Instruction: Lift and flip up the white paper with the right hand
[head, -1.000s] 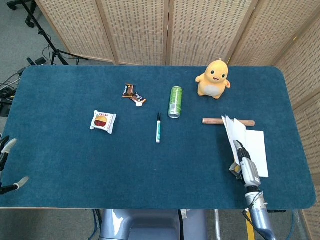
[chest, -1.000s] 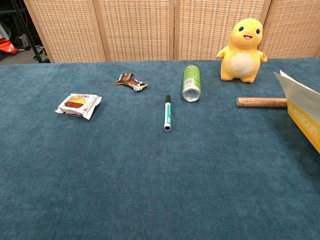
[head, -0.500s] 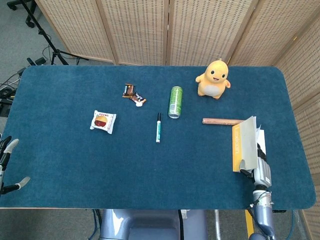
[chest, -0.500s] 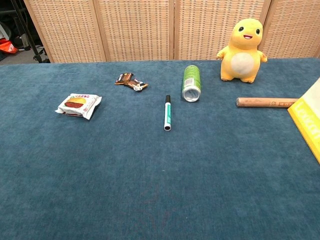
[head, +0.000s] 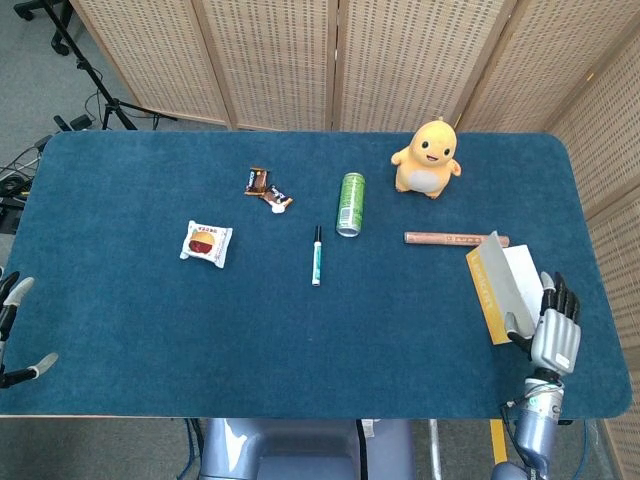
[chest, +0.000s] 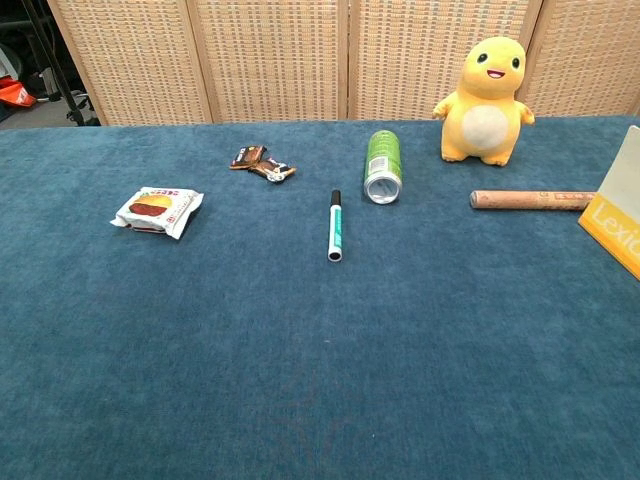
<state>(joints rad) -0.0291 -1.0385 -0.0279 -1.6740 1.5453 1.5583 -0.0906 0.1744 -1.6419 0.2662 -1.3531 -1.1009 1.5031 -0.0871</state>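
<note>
The white paper (head: 514, 278) stands tilted up on the table's right side, its yellow printed face (head: 487, 297) turned toward the table's middle. In the chest view the paper (chest: 617, 224) is cut off by the right edge. My right hand (head: 555, 328) is just right of the sheet, fingers stretched up and apart, and its thumb side meets the paper's near corner, where it holds the sheet up. My left hand (head: 18, 330) hangs off the table's left front edge, only its parted fingertips showing, holding nothing.
A wooden rod (head: 455, 239) lies just behind the paper. Further back and left are a yellow plush toy (head: 428, 158), a green can (head: 350, 203), a marker pen (head: 317, 254), candy wrappers (head: 267, 187) and a snack packet (head: 206, 243). The table edge (head: 600, 412) is near the right hand.
The right hand has swung the paper from edge-on to yellow face toward the table's middle and carried it right. The hand has moved right from under the sheet, fingers now extended.
</note>
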